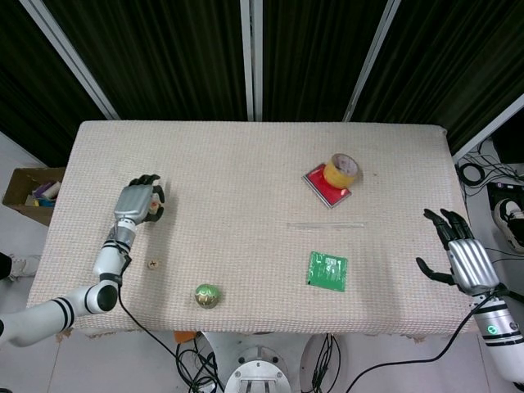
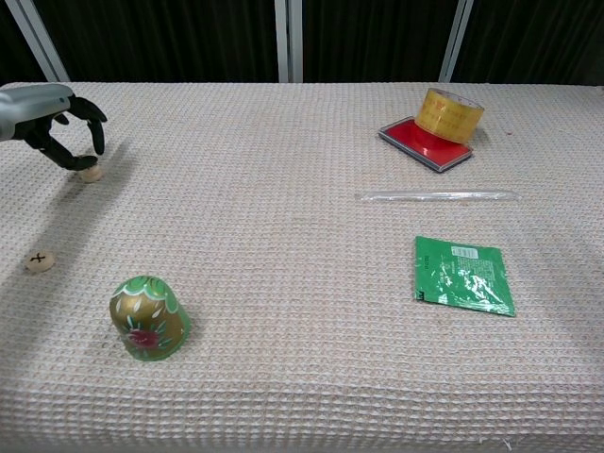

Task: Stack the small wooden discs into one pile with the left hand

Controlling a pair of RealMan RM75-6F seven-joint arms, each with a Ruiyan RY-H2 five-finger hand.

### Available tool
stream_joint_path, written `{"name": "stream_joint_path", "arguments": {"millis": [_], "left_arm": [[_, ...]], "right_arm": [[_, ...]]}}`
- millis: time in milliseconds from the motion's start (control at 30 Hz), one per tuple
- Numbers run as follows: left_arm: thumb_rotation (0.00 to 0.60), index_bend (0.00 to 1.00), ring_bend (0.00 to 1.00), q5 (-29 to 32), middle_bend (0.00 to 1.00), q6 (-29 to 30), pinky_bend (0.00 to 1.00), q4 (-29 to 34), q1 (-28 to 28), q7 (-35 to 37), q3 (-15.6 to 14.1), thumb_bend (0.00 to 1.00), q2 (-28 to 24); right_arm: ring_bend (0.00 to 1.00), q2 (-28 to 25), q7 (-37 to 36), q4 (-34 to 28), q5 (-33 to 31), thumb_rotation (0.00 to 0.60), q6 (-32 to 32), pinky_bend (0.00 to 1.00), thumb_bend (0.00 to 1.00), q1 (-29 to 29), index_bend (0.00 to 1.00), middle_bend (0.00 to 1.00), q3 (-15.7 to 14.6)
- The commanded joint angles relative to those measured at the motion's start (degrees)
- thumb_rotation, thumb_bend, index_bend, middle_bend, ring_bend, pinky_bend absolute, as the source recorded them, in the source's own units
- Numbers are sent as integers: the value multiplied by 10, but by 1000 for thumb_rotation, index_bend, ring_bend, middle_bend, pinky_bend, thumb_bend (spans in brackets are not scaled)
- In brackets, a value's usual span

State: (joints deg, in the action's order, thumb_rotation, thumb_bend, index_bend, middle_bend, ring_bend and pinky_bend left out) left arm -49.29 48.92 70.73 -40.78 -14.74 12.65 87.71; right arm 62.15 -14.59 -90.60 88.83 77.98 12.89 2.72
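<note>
- Green-and-gold painted dome-shaped ornament [image 2: 148, 318] stands upright at the near left of the woven beige table cover [image 2: 283, 236]. It is not part of the task.
- Small pale wooden disc marked with a cross [image 2: 40, 260] lies alone on the cover, beyond the ornament and to its left, well apart from the working hand.
- Flat green foil sachet [image 2: 463, 275] lies at the near right; past it, a clear thin plastic strip [image 2: 436, 196].
- Left hand [image 2: 57, 127] is lowered over a second small pale wooden disc [image 2: 91, 173], dark fingertips [image 2: 95, 142] at its upper edge. Whether it pinches a disc or merely touches one cannot be told; the disc may already be a short pile.
- Judgement: the step is settling a disc on this spot. Let go only once the edges line up, then lift straight up so the fingers do not drag the pile sideways. The crossed disc appears still to be collected.
- Right hand [image 1: 457, 252] hangs over the table's right edge, fingers spread, holding nothing.
- Far right: yellow tape roll [image 2: 449, 114] resting on a flat red case [image 2: 419, 142].
</note>
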Motion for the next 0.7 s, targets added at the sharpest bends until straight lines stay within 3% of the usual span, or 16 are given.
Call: {"name": "stream_joint_path", "arguments": {"millis": [33,333,700], "left_arm": [[600,463,88,-8,130,7,145,10,4,6,0,383,-7],[600,412,88,-6,123,19,144,30,27,26,-3,385,-34],[600,388,82,20,105,-4,144,-3,31,19,-13,503,-28]], "right_arm": [[0,0,0,1,0,600,0,0,257,0,0,162,0],[0,0,-3,2,0,600,1,0,257,-1,0,162,1],[0,2,2,0,3,600,-1,0,257,2,0,162,1]]}}
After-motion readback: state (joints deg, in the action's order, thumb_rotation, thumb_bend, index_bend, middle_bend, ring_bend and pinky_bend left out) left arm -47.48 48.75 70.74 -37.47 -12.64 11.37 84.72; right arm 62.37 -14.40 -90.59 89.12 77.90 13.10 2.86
